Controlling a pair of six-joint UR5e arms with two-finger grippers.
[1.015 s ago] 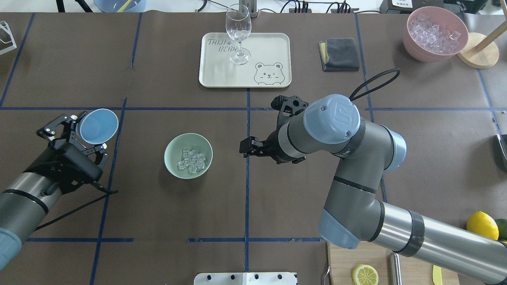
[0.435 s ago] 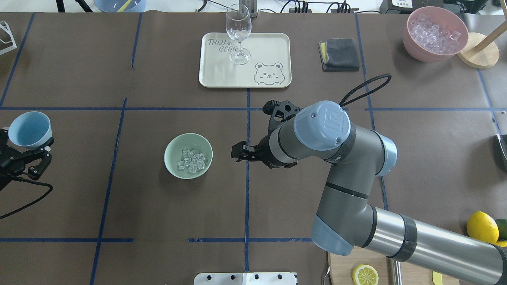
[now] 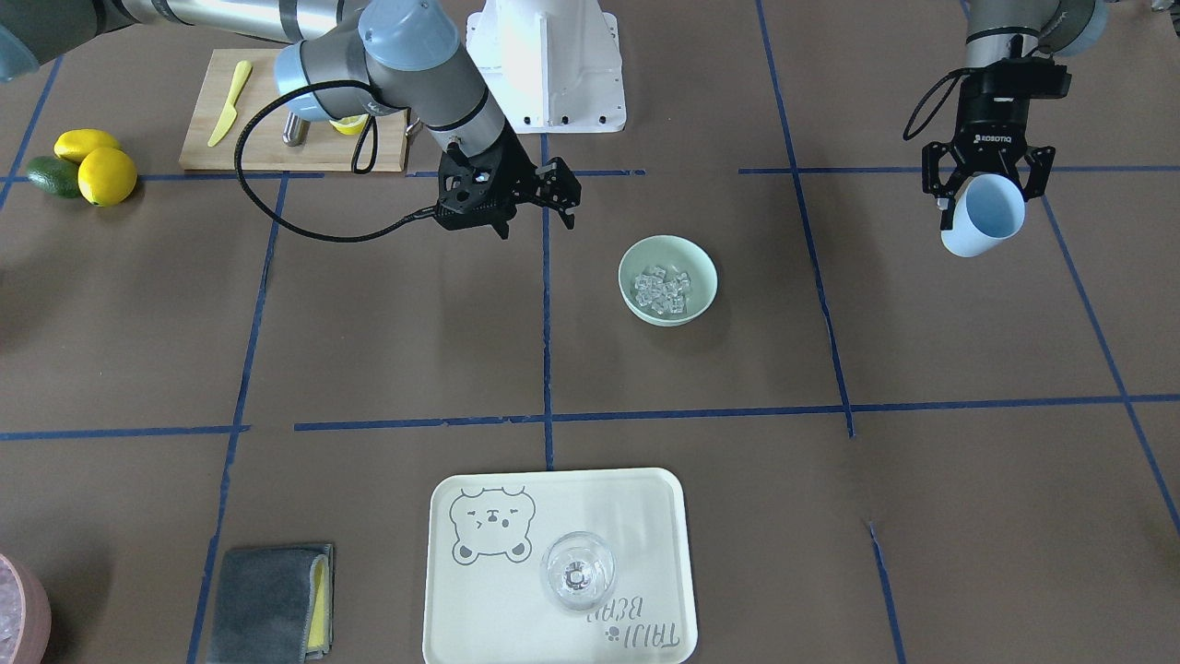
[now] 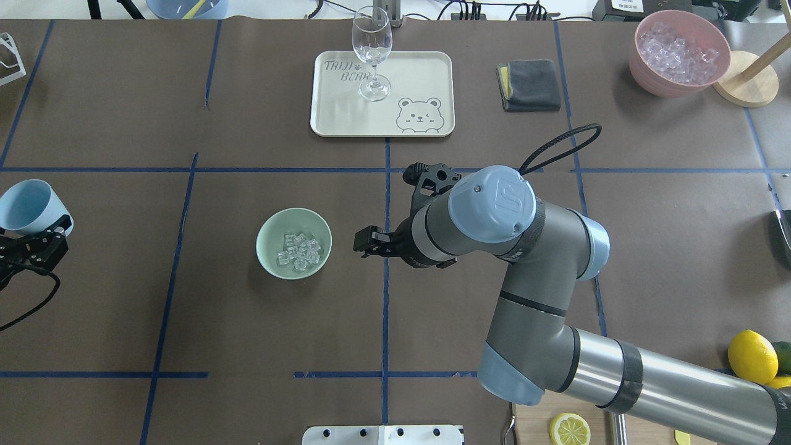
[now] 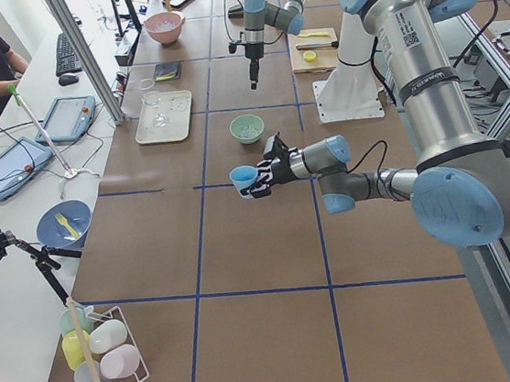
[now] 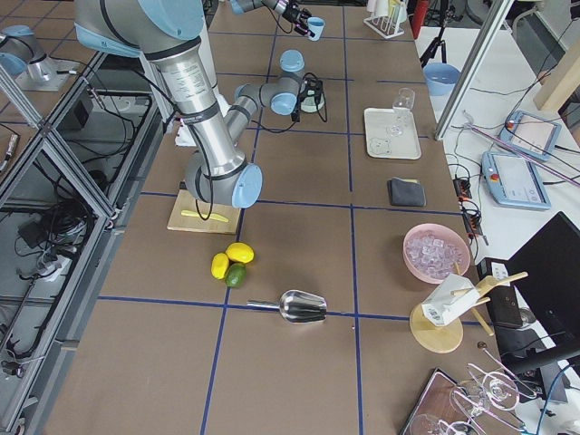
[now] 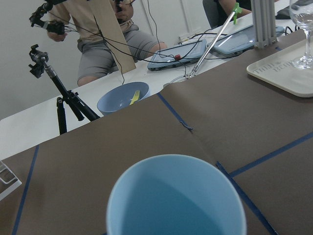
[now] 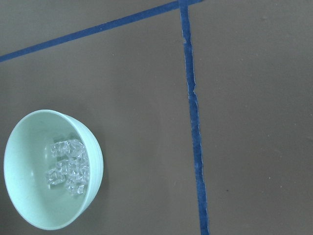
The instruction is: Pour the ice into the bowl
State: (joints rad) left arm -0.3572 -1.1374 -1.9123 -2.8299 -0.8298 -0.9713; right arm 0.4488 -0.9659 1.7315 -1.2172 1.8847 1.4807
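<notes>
Brown paper with blue tape lines covers the table (image 4: 247, 346), and the overhead view reads cleanly across it. At the far 9 o'clock edge the left gripper (image 3: 988, 194) has its 2 fingers clamped on the light blue cup (image 4: 23, 205), 1 on either side of it. The left wrist camera looks straight into the cup and shows only bare blue inside. It seems held clear of the table and near upright, though the height is hard to read from these angles.

Well apart from it, toward 3 o'clock, stands the mint-green bowl (image 4: 269, 232) with the ice (image 4: 299, 252) heaped in its bottom as a cluster of small clear cubes. No cubes show on the paper around it.

At 3 o'clock of the bowl, near but not touching, the right gripper (image 4: 364, 241) hangs with its fingers apart and nothing between them. At 1 o'clock of the bowl, a wine glass (image 4: 371, 52) stands on the cream tray (image 4: 426, 68).

By my reading the pour itself is done and the step in hand is putting the empty cup away. That calls for lowering it level onto bare paper at the left side, then spreading the fingers.
</notes>
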